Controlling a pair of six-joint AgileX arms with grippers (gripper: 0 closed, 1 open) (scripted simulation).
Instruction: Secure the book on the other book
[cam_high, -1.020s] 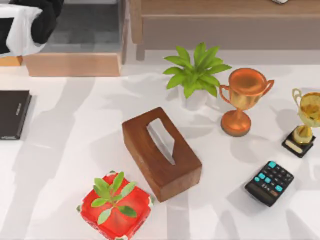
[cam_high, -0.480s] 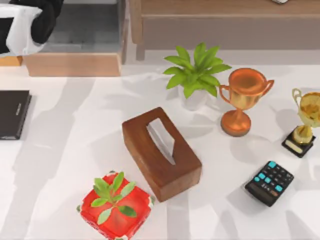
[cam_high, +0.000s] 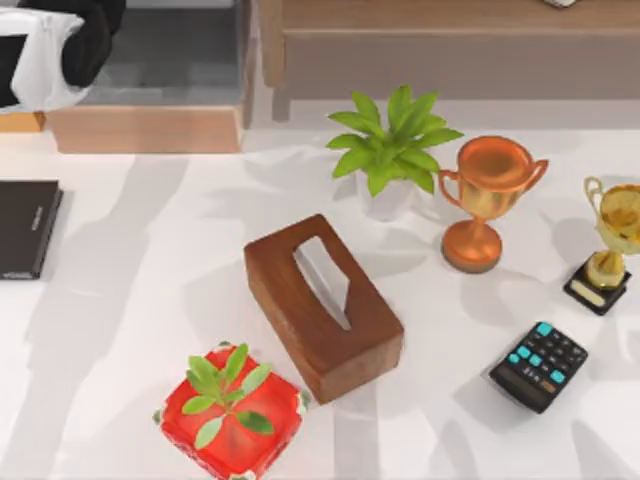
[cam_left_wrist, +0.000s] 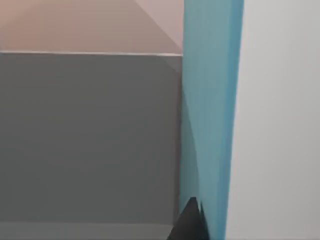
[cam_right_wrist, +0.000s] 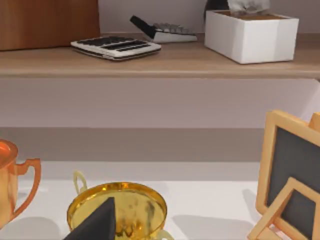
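Where my left wrist camera looks along the left gripper (cam_left_wrist: 192, 222), the book (cam_left_wrist: 210, 115) stands close in front of it as a tall teal band, its long axis in line with the dark fingertip (cam_left_wrist: 190, 220) pressed against its cover, so I read the jaws as clenched on it. Behind it I see a grey panel and a pale wall rather than the table, and the book is held on edge, not lying flat. From above, my left arm (cam_high: 60, 40) sits at the far left corner, past the table's (cam_high: 130, 330) edge. The other book (cam_high: 27, 228) lies flat at the left side of the table, partly cut off by the frame, its long axis running from far to near and its pale lettering along its right margin. Well apart from it, mid-table, stands a wooden tissue box (cam_high: 322, 305), with a red potted plant (cam_high: 230, 412) just near of it. My right gripper (cam_right_wrist: 95, 225) is back from the gold trophy (cam_right_wrist: 117, 207), out of the top view; I cannot tell how its jaws stand.
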